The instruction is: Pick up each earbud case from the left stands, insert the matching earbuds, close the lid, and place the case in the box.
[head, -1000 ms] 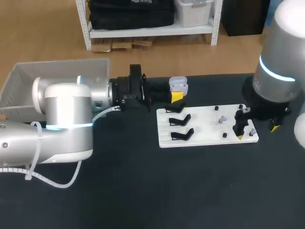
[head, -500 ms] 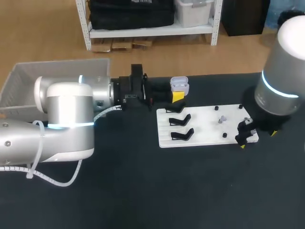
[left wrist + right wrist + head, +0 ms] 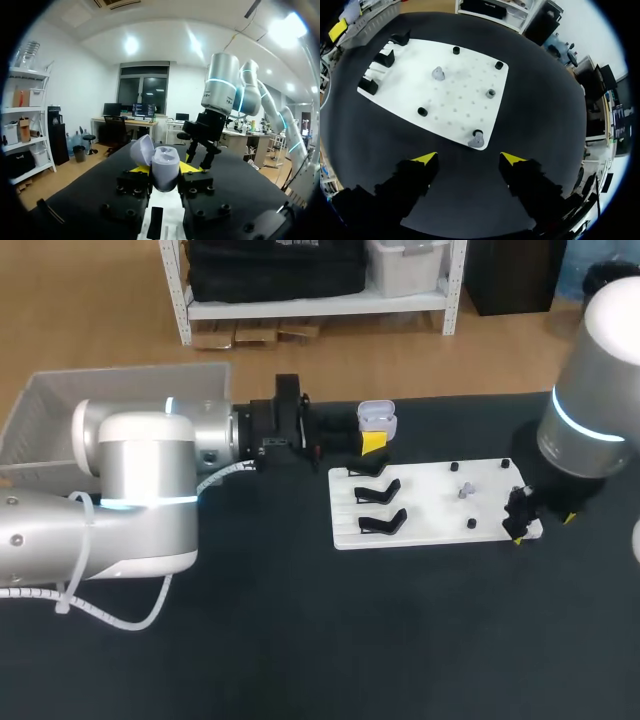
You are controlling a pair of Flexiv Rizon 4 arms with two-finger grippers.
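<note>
Snugly, left claw point(image 3: 165, 172) clamps case point(image 3: 165, 162).

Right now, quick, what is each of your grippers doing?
Left gripper: shut on the earbud case, whose lid is open.
Right gripper: open, holding nothing.

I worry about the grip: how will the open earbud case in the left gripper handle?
The earbud case looks smooth and rounded, so it may slip in the left gripper. Its lid stands open and could swing if bumped. It looks small, probably light.
</note>
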